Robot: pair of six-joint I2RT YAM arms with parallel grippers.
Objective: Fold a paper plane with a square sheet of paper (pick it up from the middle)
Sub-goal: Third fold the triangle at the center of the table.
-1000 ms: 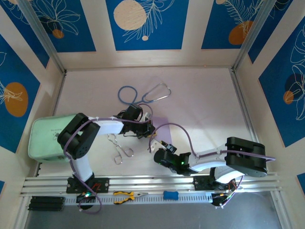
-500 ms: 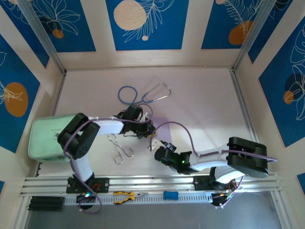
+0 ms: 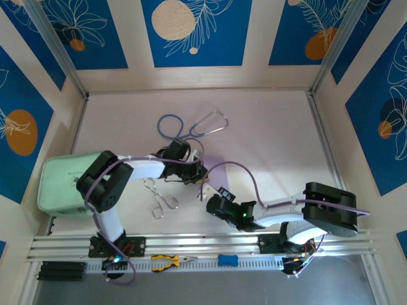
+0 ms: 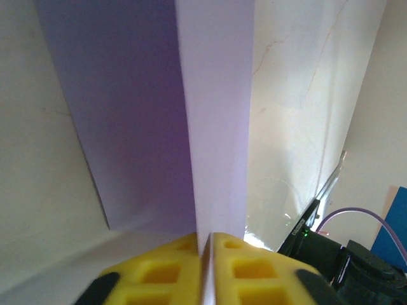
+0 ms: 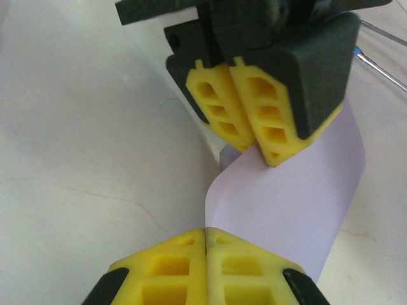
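Square sheet of paper point(image 4: 216, 95), near the stethoscope point(image 3: 191, 131): thin, light, limp, easily creased. Left tool point(image 4: 205, 240) and right tool point(image 5: 205, 232) are each clamped on an edge; gentle pinches beside the intended folds should suit.

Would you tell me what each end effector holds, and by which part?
Both grip the lilac paper: left end effector at one end, right end effector close by at the same end.

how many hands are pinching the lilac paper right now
2. The left hand pinches one end of the thin pale lilac sheet of paper; the right hand pinches the same end, close by.
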